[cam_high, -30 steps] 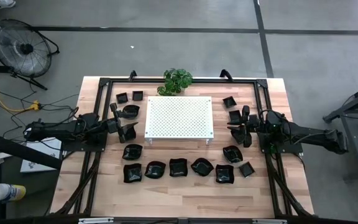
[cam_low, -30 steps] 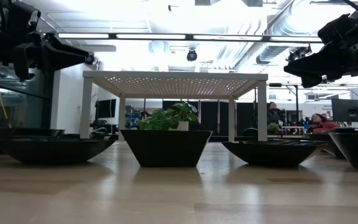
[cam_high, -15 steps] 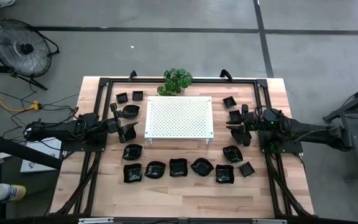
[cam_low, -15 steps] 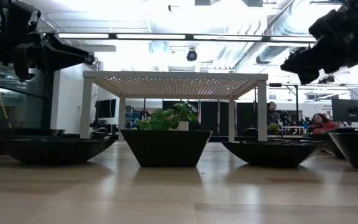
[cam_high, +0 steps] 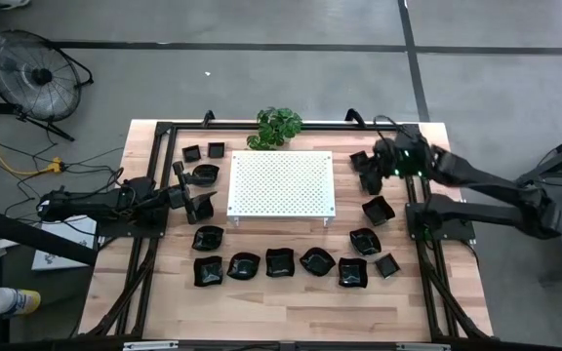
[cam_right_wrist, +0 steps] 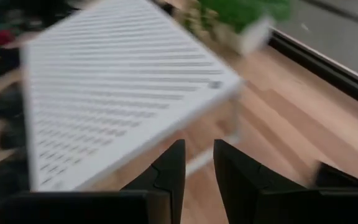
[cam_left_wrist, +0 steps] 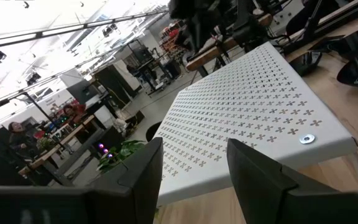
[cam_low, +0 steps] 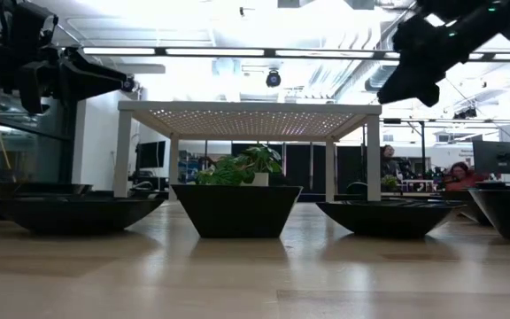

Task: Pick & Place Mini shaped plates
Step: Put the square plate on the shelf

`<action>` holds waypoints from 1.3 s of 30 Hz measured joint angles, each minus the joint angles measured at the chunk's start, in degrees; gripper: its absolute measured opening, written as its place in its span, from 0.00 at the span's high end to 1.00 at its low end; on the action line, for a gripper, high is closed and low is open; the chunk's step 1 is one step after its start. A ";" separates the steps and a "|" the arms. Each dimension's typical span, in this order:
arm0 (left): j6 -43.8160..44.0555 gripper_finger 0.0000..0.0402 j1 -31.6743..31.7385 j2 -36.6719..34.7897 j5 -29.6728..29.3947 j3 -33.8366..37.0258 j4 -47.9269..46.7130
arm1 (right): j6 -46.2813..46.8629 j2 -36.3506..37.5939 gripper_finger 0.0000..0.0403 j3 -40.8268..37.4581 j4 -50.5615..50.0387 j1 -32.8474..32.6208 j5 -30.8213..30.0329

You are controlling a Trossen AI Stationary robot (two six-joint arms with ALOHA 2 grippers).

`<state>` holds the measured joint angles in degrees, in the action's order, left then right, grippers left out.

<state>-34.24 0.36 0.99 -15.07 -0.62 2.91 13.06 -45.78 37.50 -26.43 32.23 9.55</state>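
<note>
On the wooden table (cam_high: pixel 291 302), mini shaped plates (cam_high: pixel 279 262) ring the white perforated board (cam_high: pixel 281 183), while the left gripper (cam_high: pixel 199 198) hovers left of it, fingers apart and empty, and the right gripper (cam_high: pixel 377 162) hovers far right, fingers slightly apart, holding nothing.

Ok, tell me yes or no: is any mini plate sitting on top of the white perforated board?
No: in the high view the white perforated board carries nothing, and the mini plates lie on the wooden table around it.
</note>
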 joint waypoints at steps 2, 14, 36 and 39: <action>0.00 0.56 0.00 0.00 0.00 0.00 0.01 | 0.06 -2.91 0.80 2.67 -2.73 3.07 -0.01; 0.00 0.56 0.00 -0.01 0.00 0.00 0.01 | -2.44 -22.05 0.80 18.37 -20.85 15.89 -0.17; 0.02 0.56 -0.01 0.00 0.00 0.00 0.01 | -4.10 -46.32 0.80 22.89 -27.41 22.56 -12.22; 0.00 0.56 -0.02 0.00 0.00 0.00 0.01 | -4.26 -48.41 0.80 22.87 -26.76 22.58 -12.53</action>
<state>-34.24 0.34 0.99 -15.07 -0.62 2.92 8.80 -94.19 60.37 -53.19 54.81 -2.98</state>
